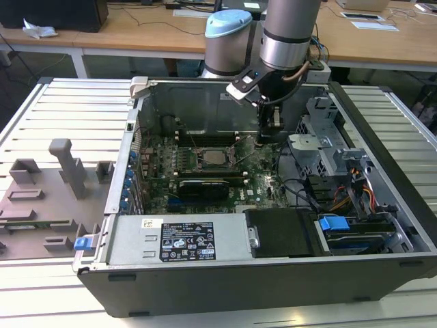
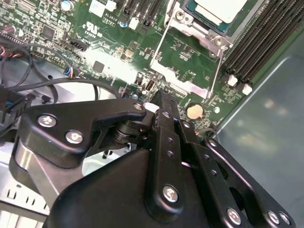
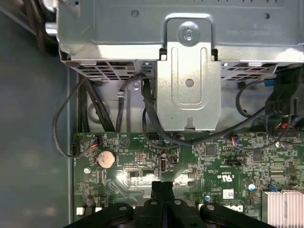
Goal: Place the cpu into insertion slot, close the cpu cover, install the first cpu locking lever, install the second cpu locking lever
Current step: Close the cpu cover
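The chip [image 2: 221, 9] is seen seated in its socket, with the cover [image 2: 185, 80] lying open beside it. The gripper [image 2: 161, 99], fingers pressed together and empty, is poised just beside the cover's free edge. Closing the cover seems the step in hand, and it calls for a careful push on that edge.

reaching down past the far edge of the case [image 1: 205, 287] — wrist [image 1: 283, 41] near upright, gripper [image 1: 268, 133] pointing straight down inside, toward the exterior view's right. fingers [image 3: 156, 190] pressed flat together in both wrist views — nothing held between.
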`<state>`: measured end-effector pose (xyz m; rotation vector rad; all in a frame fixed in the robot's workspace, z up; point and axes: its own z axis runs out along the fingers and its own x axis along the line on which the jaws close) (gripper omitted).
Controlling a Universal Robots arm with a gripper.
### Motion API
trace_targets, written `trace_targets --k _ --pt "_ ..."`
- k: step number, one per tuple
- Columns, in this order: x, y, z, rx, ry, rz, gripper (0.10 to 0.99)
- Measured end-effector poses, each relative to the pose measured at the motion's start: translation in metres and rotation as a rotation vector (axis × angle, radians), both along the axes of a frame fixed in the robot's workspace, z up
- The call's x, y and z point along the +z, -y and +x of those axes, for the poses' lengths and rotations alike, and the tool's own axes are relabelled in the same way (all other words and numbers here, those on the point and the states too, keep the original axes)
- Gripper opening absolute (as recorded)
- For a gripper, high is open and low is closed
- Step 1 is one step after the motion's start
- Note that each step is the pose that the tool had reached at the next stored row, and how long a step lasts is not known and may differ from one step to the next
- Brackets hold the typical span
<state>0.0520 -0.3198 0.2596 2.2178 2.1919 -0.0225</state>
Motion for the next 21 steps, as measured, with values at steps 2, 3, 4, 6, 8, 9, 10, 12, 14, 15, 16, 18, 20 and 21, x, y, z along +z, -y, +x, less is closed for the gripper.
trace_targets --k 2,3,4,6,8,9,10,12,14,15,16,18,20,21 --pt "-0.0075 0.0000 0.0000 0.000 -0.0017 0.000 0.106" --pt "-0.0108 0.0000 0.0000 0.000 -0.0025 0.000 0.106" --pt "-0.0133 0.0000 0.0000 0.000 -0.0027 0.000 0.106" --pt "-0.0139 0.0000 -0.0019 0.000 -0.0027 0.001 0.106" --pt "-0.0139 0.0000 -0.0070 0.000 -0.0012 0.004 0.106" --pt "-0.0140 0.0000 -0.0107 0.000 0.0002 0.008 0.106" --pt "-0.0140 0.0000 -0.0142 0.000 0.0014 0.011 0.106" --pt "-0.0140 0.0000 -0.0205 0.000 0.0042 0.017 0.106" --pt "-0.0124 0.0000 -0.0222 0.000 0.0074 0.017 0.106" --pt "-0.0095 0.0000 -0.0222 0.000 0.0083 0.017 0.106" --pt "-0.0082 0.0000 -0.0223 0.000 0.0086 0.017 0.106" --pt "-0.0066 -0.0001 -0.0259 0.000 0.0099 0.020 0.106" --pt "-0.0064 0.0000 -0.0332 0.000 0.0118 0.020 0.106" --pt "-0.0064 0.0001 -0.0356 0.000 0.0124 0.020 0.106"
